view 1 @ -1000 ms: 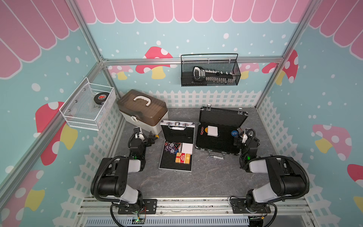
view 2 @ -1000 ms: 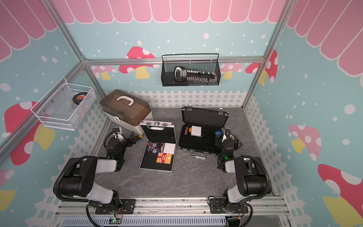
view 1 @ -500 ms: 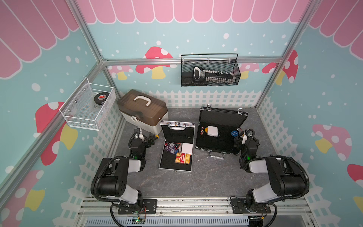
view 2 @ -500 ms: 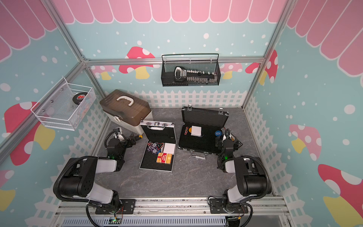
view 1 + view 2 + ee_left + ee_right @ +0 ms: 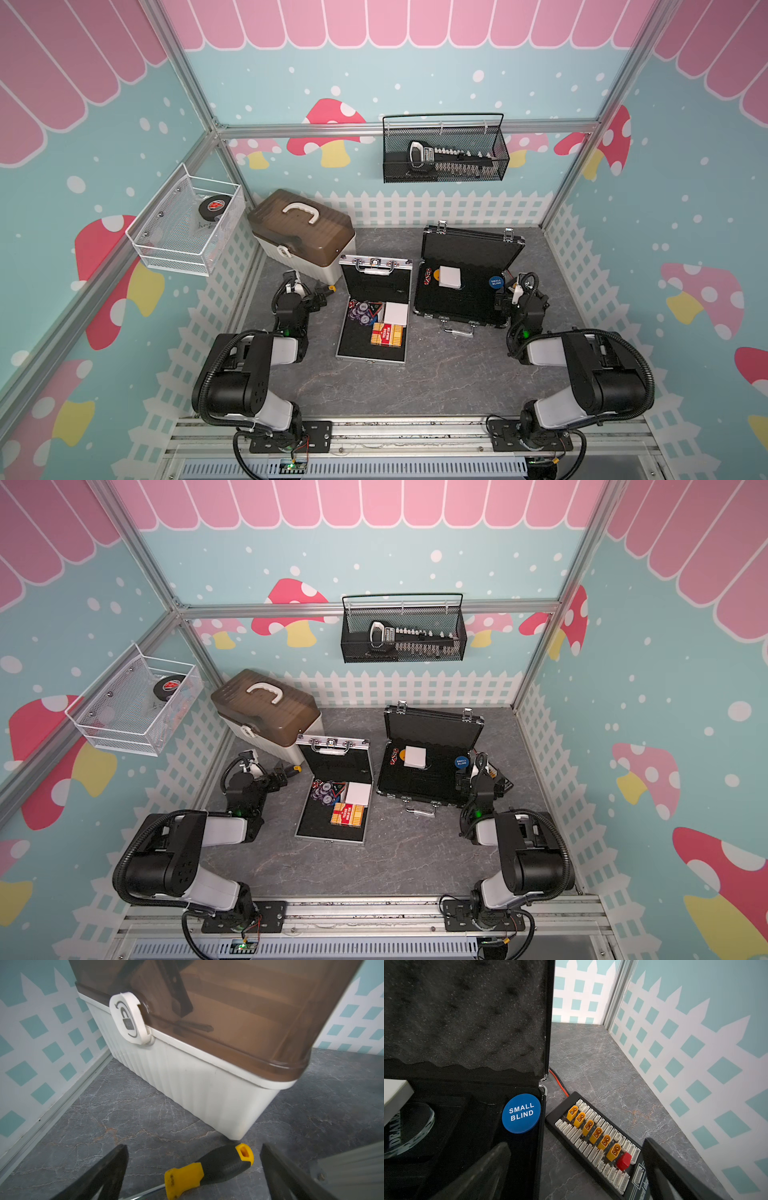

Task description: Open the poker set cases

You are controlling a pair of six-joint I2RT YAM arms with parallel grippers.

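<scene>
Both poker set cases lie open on the grey table with their lids upright. The smaller silver case holds chips, a red card box and a white box. The larger black case holds a white box and a blue "SMALL BLIND" button. My left gripper is open left of the silver case, over a yellow-and-black tool handle. My right gripper is open at the black case's right edge, holding nothing.
A white box with brown translucent lid stands at the back left, close ahead of the left gripper. A black connector board lies right of the black case. A white wire basket and a black one hang on the walls.
</scene>
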